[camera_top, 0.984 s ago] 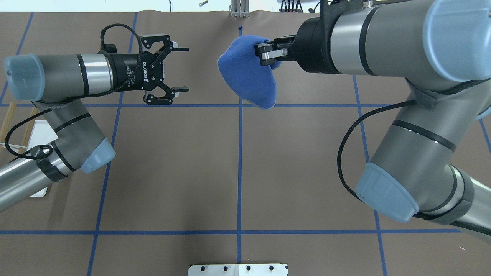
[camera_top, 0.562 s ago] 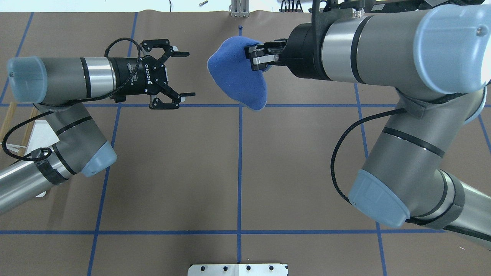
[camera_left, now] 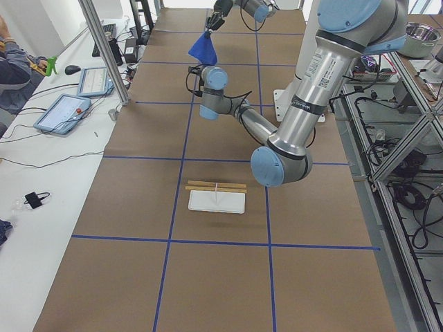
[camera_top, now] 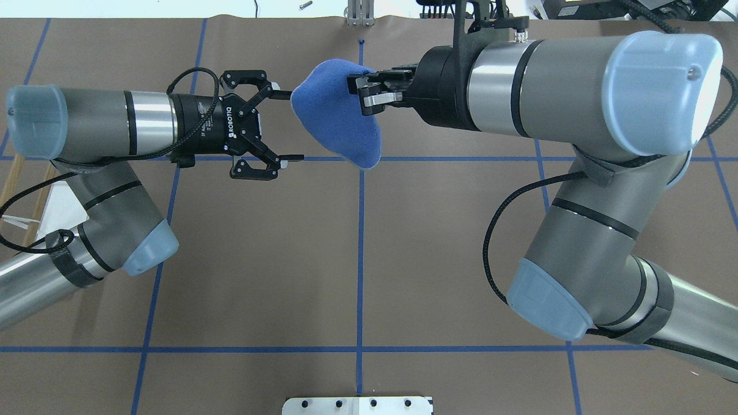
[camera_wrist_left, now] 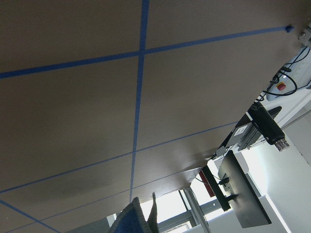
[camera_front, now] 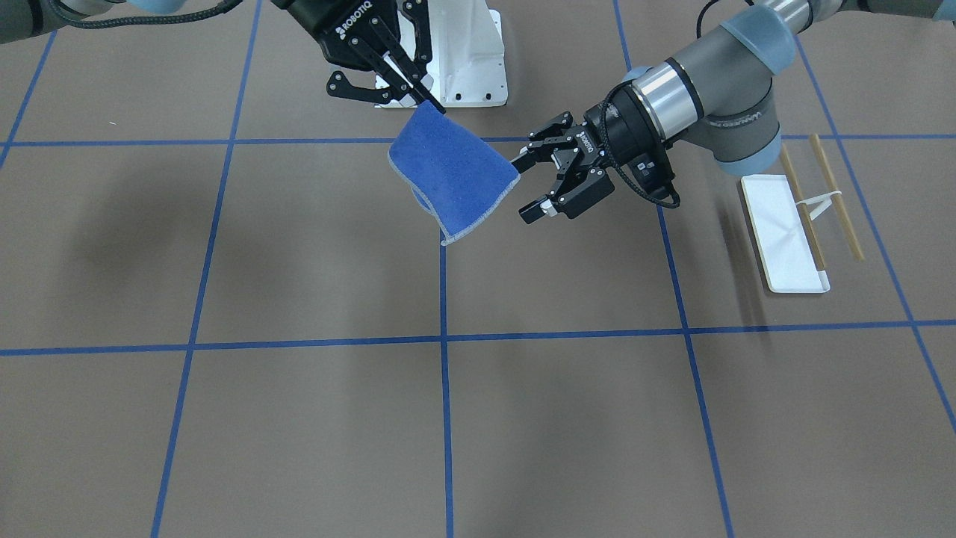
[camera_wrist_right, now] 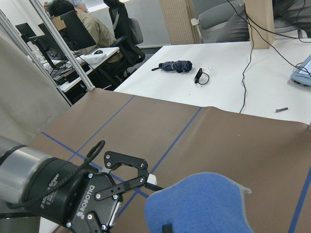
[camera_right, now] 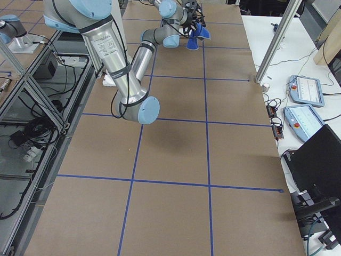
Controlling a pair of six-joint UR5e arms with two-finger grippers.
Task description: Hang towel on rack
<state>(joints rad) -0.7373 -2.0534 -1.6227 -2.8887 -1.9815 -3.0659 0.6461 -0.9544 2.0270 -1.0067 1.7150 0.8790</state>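
The blue towel (camera_top: 337, 115) hangs in the air from one corner over the table's far middle. My right gripper (camera_top: 369, 93) is shut on that corner; it also shows in the front view (camera_front: 427, 103). The towel (camera_front: 452, 175) droops below it. My left gripper (camera_top: 285, 124) is open, tilted down, and its fingertips stand right at the towel's free edge (camera_front: 523, 188); I cannot tell if they touch. The rack (camera_front: 784, 232) stands on the table by my left arm's side, with its two wood bars (camera_front: 836, 196) bare. In the overhead view my left arm mostly hides the rack (camera_top: 57, 199).
The white bolted pedestal (camera_front: 470, 52) stands at the robot's side of the table, behind the towel. Blue tape lines cross the brown table cover (camera_top: 357, 259). A metal post (camera_left: 104, 48) and tablets (camera_left: 66, 111) stand past the table's far edge.
My right gripper has carried the towel toward my left arm. My left gripper, still open, has moved toward the towel and turned, and now stands at its edge.
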